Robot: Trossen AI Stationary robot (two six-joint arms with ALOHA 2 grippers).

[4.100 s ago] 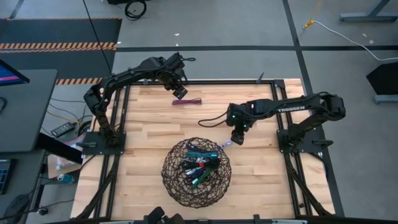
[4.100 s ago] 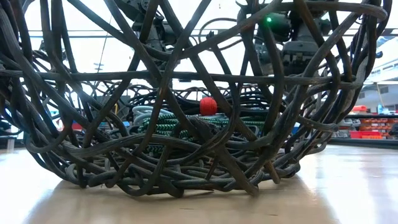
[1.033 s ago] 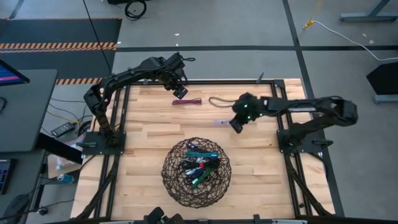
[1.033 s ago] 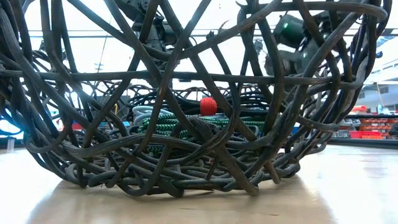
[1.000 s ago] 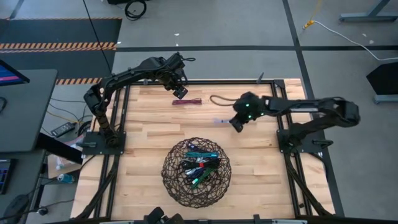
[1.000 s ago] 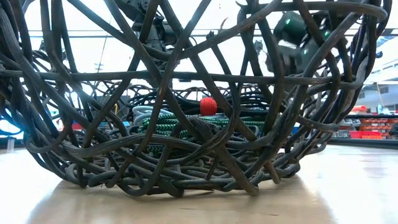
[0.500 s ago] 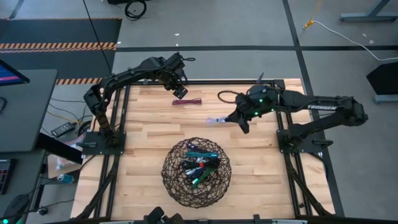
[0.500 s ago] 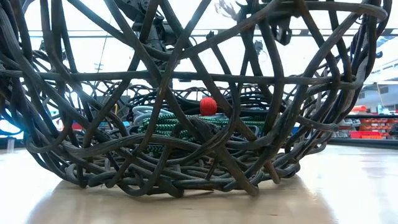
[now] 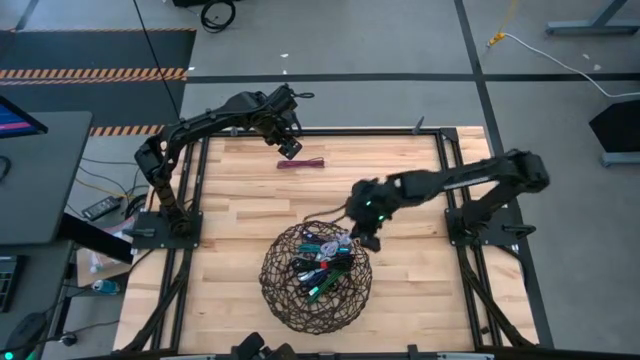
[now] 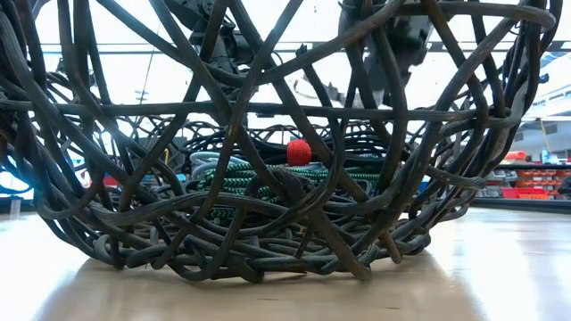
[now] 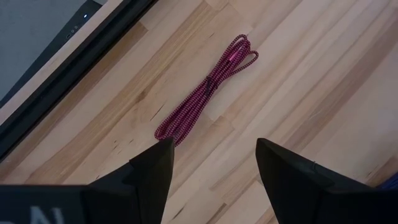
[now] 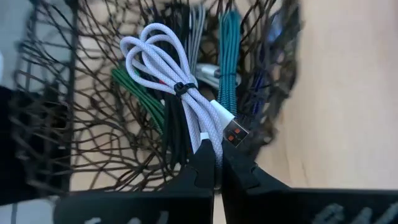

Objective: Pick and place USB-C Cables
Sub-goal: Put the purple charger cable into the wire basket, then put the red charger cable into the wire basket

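Right hand (image 12: 217, 177) pinches a pale cable (image 12: 180, 109), seemingly over the basket (image 12: 56, 124).

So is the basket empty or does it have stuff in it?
It has stuff in it. The basket holds a pile of coiled cables, and the right claw, shut on a white cable, hangs over its rim.

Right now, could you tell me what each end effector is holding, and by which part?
The right end effector pinches the light lavender cable by one end of its coil, beside its plug, over the basket. The left end effector holds nothing.
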